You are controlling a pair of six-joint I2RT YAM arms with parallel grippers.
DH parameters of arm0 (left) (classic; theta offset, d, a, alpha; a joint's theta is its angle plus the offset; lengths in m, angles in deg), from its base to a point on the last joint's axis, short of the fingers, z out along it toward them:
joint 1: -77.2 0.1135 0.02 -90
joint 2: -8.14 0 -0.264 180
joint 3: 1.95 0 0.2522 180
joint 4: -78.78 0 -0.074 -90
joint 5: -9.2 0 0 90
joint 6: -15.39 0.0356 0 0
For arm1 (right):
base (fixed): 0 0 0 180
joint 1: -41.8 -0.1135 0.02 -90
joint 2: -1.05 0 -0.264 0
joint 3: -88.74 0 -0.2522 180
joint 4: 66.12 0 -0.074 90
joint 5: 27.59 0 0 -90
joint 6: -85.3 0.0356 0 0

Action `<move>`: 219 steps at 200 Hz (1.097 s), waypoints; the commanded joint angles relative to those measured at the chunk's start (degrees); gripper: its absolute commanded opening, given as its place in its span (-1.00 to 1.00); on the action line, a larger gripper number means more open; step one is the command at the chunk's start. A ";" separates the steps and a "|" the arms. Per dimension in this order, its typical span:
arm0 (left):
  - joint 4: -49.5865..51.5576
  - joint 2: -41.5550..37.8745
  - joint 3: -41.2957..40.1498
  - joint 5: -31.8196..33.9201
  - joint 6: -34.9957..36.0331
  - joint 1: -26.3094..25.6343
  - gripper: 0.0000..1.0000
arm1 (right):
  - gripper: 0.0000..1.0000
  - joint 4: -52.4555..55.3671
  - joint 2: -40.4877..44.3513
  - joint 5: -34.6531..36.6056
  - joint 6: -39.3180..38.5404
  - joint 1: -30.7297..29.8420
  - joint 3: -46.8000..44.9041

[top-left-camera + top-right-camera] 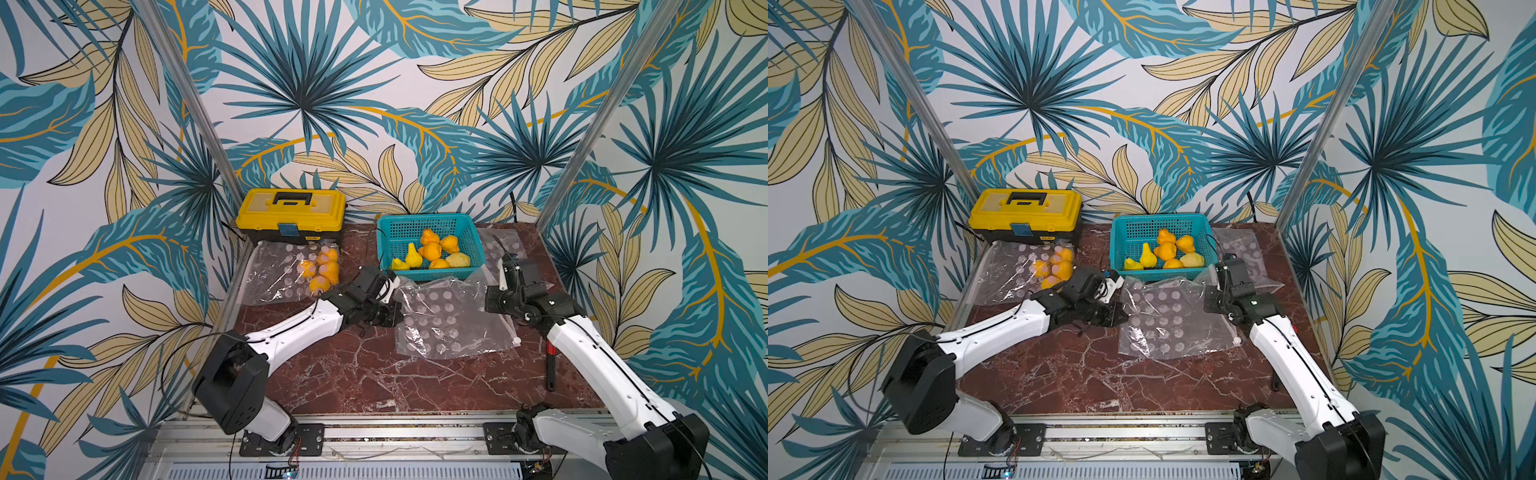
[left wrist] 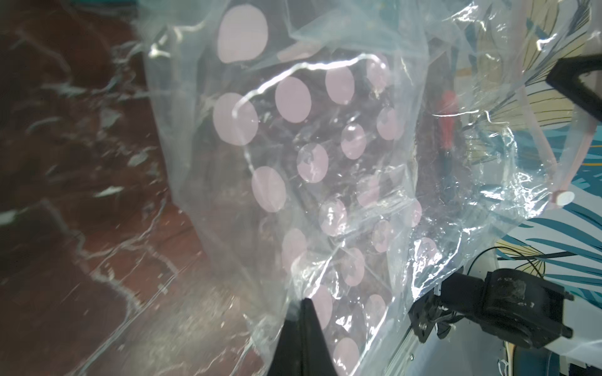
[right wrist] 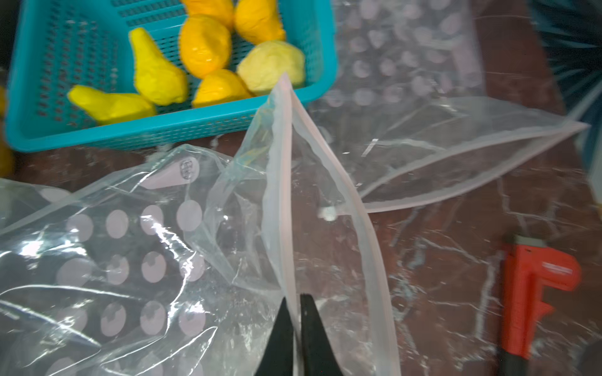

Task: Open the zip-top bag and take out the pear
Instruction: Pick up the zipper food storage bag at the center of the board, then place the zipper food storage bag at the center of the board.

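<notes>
Right, quick read for you. The dotted bag (image 1: pixel 440 320) is held up off the desk (image 1: pixel 374 374) btw the two arms, just in front of the teal basket (image 1: pixel 424 218). Your left hand (image 2: pixel 303 312) is clamped on the film at the bag's left edge. Your right hand (image 3: pixel 292 302) is open just a crack around one lip of the zip rim (image 3: pixel 286 195).

That rim is what the next move turns on. Its long axis runs from near you to away from you along the bag's right side, so the mouth faces the right arm. The right wrist view shows the two pink lips already parted, meeting only at the far end by the basket. The white slider (image 1: pixel 516 340) sits at the near end.

Catch: no pear shows inside this bag; it looks empty to me. The pears you can see:
- loose pears (image 1: pixel 430 251) in the basket
- bagged pears (image 1: pixel 324 270) in a second bag (image 1: pixel 274 270) at back left, in front of the yellow toolbox (image 1: pixel 291 212)

That second bag is well apart from both hands and nearer the left arm. Can't tell if it's zipped.

Materials: the film is thin, clear and crinkly w/ pale round dots, so it'll prob. slip and bunch. The pears are lumpy, yellow to orange. The basket is rigid perforated plastic, and the desk is a slick, red-brown marble look. A red wrench (image 3: pixel 527 293) lies by the right arm, clear of the bag.
</notes>
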 commanded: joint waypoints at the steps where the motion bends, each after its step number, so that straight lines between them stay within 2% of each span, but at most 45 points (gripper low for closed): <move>1: -2.11 6.57 8.01 2.32 -0.15 -3.64 -1.00 | -0.79 5.22 0.64 8.95 -2.78 2.34 0.15; 65: -2.09 26.64 27.01 1.93 -0.94 -12.39 -1.00 | -0.74 -0.39 8.19 16.79 4.29 12.90 -11.63; 108: -3.61 34.81 33.09 4.94 -1.38 -17.12 -1.00 | -0.66 -9.10 8.90 15.75 6.93 18.77 -17.89; 128: -4.56 36.59 34.52 6.77 -1.87 -18.34 -0.87 | -0.61 -12.45 8.12 16.96 7.22 19.48 -18.85; 145: -5.09 36.71 34.60 8.42 -2.01 -18.48 -0.67 | -0.51 -14.54 8.06 17.87 6.51 19.57 -18.99; 174: -4.99 32.63 31.78 11.66 -0.11 -18.26 -0.26 | -0.06 -14.95 8.56 14.98 4.43 19.57 -17.74; 199: -4.00 25.74 26.12 14.08 0.11 -15.82 -0.03 | 0.21 -12.48 9.94 12.40 3.31 19.51 -16.04; 219: -2.53 19.52 20.46 15.82 0.28 -12.96 0.09 | 0.35 -10.35 11.45 12.69 3.05 19.57 -14.32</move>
